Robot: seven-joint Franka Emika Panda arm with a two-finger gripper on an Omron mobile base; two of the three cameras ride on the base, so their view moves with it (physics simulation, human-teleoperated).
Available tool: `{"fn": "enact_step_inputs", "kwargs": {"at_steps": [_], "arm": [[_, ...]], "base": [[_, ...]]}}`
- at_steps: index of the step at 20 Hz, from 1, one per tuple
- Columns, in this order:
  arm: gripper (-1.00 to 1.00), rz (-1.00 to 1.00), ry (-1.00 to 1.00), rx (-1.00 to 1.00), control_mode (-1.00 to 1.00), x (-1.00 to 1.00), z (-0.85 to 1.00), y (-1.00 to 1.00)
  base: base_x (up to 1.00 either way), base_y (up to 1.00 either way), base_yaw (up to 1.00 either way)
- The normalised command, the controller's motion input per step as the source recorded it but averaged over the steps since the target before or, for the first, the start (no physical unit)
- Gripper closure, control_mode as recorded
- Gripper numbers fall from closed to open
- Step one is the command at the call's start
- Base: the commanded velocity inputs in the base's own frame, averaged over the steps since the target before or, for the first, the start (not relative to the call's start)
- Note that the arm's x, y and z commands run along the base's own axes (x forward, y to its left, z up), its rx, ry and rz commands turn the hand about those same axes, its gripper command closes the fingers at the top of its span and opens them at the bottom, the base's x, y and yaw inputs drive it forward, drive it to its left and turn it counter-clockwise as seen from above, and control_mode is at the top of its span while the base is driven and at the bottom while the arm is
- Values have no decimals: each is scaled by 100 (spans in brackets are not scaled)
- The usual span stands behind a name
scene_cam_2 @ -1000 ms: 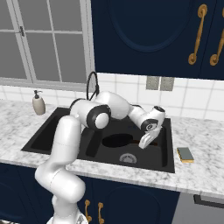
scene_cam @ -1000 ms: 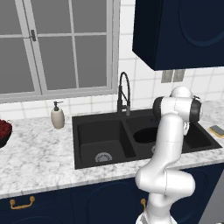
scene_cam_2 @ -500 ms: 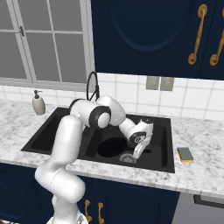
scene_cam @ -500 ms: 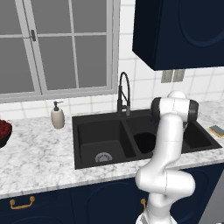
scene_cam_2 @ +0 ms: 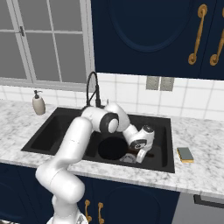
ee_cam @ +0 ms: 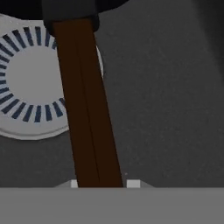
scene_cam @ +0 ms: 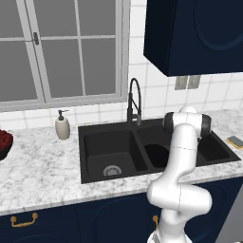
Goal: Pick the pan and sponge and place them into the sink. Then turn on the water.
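- Tabletop (scene_cam_2: 199, 175): white marble; I see it running around the black double-basin sink (scene_cam_2: 164, 148).
- Pan (scene_cam_2: 113, 148): down in the sink's right basin, black round body, reddish-brown handle (ee_cam: 87, 109) lying across the metal drain (ee_cam: 30, 83) in hand view.
- Gripper (scene_cam_2: 141, 155): lowered into the right basin at the handle's end; handle runs between the fingers, but I cannot tell how tightly they are closed.
- Sponge (scene_cam_2: 185, 154): on the tabletop just right of the sink, apart from the arm.
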Motion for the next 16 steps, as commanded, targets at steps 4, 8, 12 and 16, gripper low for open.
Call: {"fn": "enact_step_inputs", "kwargs": {"at_steps": [4, 8, 12, 16], "arm": [[100, 0, 0, 0, -100, 83, -19, 1], [-100, 0, 0, 0, -100, 51, 4, 0], [-100, 0, 0, 0, -100, 12, 27, 0], [-100, 0, -7, 0, -100, -6, 70, 0]], "base": [[0, 0, 0], [0, 0, 0], [0, 0, 0], [0, 0, 0]]}}
